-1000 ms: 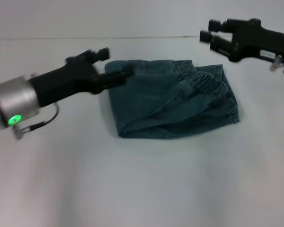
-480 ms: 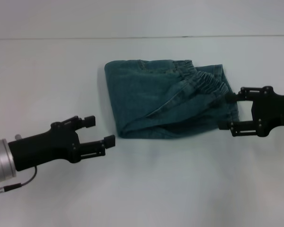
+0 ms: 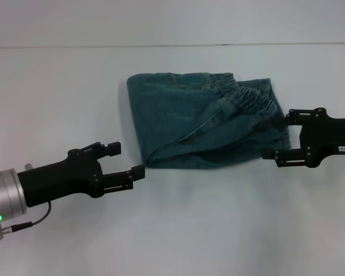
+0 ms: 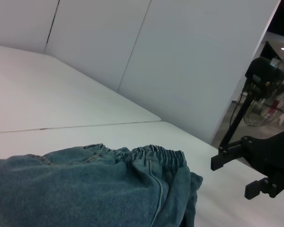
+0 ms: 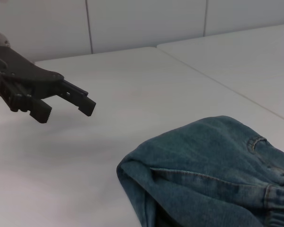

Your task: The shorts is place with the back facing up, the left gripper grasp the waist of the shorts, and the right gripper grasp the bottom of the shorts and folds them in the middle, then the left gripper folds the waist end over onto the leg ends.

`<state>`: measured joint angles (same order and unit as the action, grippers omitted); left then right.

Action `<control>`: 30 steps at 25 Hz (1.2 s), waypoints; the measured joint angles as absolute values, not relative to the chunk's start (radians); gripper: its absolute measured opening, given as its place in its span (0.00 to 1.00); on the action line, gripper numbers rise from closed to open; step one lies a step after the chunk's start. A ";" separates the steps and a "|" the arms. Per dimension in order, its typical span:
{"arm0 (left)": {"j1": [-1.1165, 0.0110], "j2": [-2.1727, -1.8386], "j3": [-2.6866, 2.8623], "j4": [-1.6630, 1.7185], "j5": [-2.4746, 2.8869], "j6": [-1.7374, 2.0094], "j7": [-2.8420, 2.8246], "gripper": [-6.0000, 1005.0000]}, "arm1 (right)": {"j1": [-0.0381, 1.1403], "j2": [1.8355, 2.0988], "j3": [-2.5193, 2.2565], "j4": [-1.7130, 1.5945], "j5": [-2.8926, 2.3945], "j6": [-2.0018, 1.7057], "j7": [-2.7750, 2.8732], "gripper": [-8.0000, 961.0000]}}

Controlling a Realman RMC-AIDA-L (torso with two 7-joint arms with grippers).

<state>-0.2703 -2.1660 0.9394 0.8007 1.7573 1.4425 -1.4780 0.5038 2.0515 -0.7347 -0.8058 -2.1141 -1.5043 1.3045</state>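
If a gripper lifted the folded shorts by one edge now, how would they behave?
The shorts would probably sag and unfold: the denim lies in soft, loose layers. The gathered waistband looks stretchy, so it may slip. Both grippers, left and right, hang open, apart from it.

Lighting even and diffuse, bright across the white bench. Shadows faint: a soft one beneath the left gripper, open-jawed, another under the folded shorts. No glare. Green wrist ring glows. Focus slightly soft throughout.
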 joint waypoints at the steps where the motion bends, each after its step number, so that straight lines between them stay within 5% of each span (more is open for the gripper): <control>1: -0.270 -2.166 0.939 0.801 1.757 1.443 -1.478 0.93 | 0.505 2.054 -0.736 -0.806 -2.114 -1.502 1.305 0.84; 30: -0.274 -2.166 0.937 0.799 1.755 1.444 -1.467 0.93 | 0.517 2.071 -0.739 -0.814 -2.115 -1.489 1.286 0.84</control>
